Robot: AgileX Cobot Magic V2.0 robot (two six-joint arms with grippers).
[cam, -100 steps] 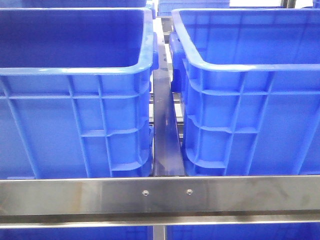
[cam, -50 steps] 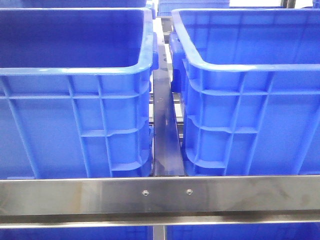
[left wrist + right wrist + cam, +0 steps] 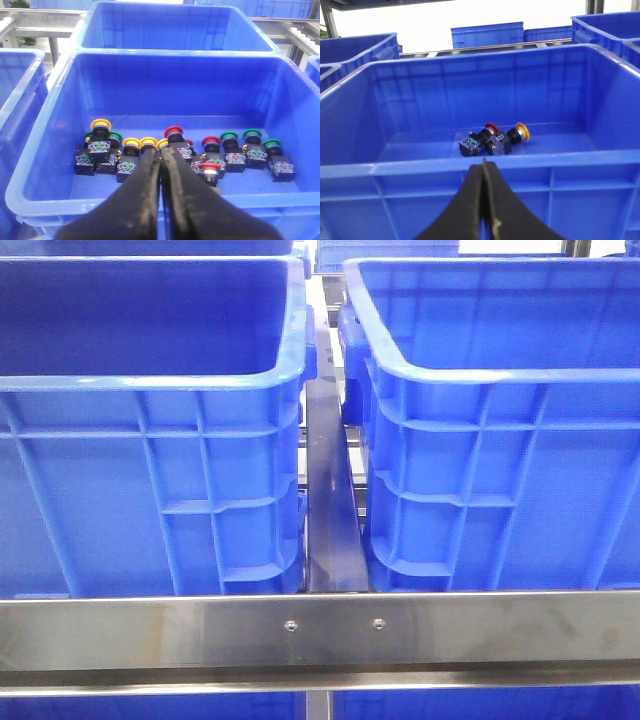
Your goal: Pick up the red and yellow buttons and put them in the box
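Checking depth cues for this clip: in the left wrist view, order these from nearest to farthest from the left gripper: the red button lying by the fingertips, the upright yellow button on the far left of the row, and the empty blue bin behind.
1. Red button, just beside the left gripper fingertips.
2. Yellow button, at the row's other end.
3. Empty blue bin, beyond the button bin's back wall.
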